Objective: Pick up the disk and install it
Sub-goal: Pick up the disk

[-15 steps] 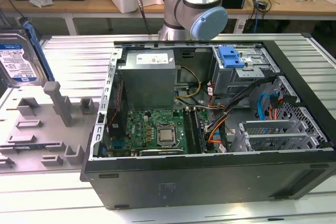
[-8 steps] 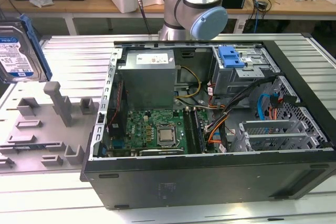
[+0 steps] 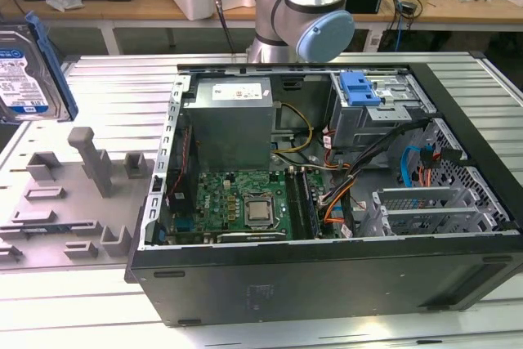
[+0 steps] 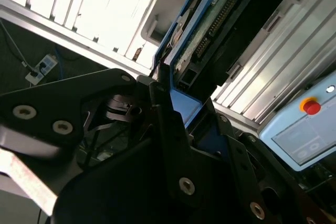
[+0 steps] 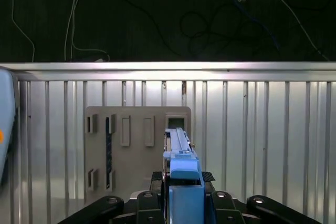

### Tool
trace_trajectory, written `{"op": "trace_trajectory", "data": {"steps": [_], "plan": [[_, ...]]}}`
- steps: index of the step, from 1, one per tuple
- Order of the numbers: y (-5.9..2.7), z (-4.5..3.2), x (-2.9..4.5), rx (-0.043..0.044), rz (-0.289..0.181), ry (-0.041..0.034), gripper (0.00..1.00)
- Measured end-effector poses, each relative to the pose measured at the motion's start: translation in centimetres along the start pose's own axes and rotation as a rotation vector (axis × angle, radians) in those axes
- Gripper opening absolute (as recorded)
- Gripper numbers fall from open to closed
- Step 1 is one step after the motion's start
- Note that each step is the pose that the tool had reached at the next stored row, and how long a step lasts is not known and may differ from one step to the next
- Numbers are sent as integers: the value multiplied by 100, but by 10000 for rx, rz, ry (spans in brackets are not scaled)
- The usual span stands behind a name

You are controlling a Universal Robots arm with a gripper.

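The disk point(image 3: 23, 67), silver with a white-and-blue label and a blue plastic frame, hangs upright in the air at the exterior view's far left, above the grey fixture board point(image 3: 73, 194). In the second wrist view the disk point(image 4: 220, 30) sticks out from between my black fingers point(image 4: 164, 116), its circuit-board side showing. In the first wrist view the disk point(image 5: 181, 153) is edge-on, with its blue frame clamped in my gripper point(image 5: 184, 181). The gripper is shut on the disk.
The open computer case point(image 3: 458, 226) lies on the slatted metal table point(image 3: 122, 87), with the motherboard point(image 3: 237, 202), cables and a drive bay with a blue latch point(image 3: 359, 87) inside. The arm's base point(image 3: 306, 6) stands behind the case. A pendant with a red button point(image 4: 310, 107) lies nearby.
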State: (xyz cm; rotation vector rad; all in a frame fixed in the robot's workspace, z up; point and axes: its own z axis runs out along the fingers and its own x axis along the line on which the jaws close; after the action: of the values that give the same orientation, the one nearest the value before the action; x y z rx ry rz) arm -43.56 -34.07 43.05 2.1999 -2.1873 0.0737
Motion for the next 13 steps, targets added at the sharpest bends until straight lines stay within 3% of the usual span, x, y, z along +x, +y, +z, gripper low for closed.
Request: {"op": "trace_trajectory", "data": {"steps": [13], "plan": [[-1, -82, 5, 0, 0, 0, 37]]}}
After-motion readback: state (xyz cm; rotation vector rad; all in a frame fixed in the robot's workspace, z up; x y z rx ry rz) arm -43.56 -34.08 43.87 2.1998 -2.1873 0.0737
